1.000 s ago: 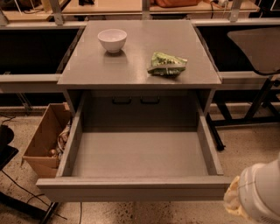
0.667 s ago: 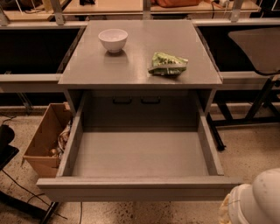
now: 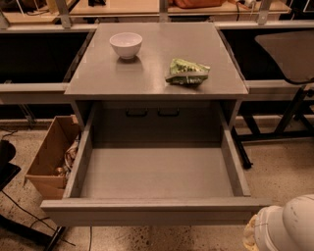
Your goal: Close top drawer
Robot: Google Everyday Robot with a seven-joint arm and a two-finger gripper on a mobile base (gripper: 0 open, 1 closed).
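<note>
**Single camera: high frontal view, pitched downward.**
The one view looks from above and in front of the grey cabinet (image 3: 156,73), facing its front at close range. The cabinet's upper surface occupies the upper centre of the frame. The open top drawer (image 3: 157,176) fills the lower half, with its front panel running just above the bottom edge. The gripper (image 3: 274,231) enters at the lower right corner, nearest the lens and cut off by the frame edges.

Premises read as a robotics lab or workroom: speckled hard floor (image 3: 289,166), metal-framed benches (image 3: 122,9) with wooden tops behind a grey cabinet (image 3: 157,73), a cardboard box (image 3: 46,159) of oddments and loose cables (image 3: 19,208) on the floor, and a robot's gripper (image 3: 279,230) at the lower right corner.
</note>
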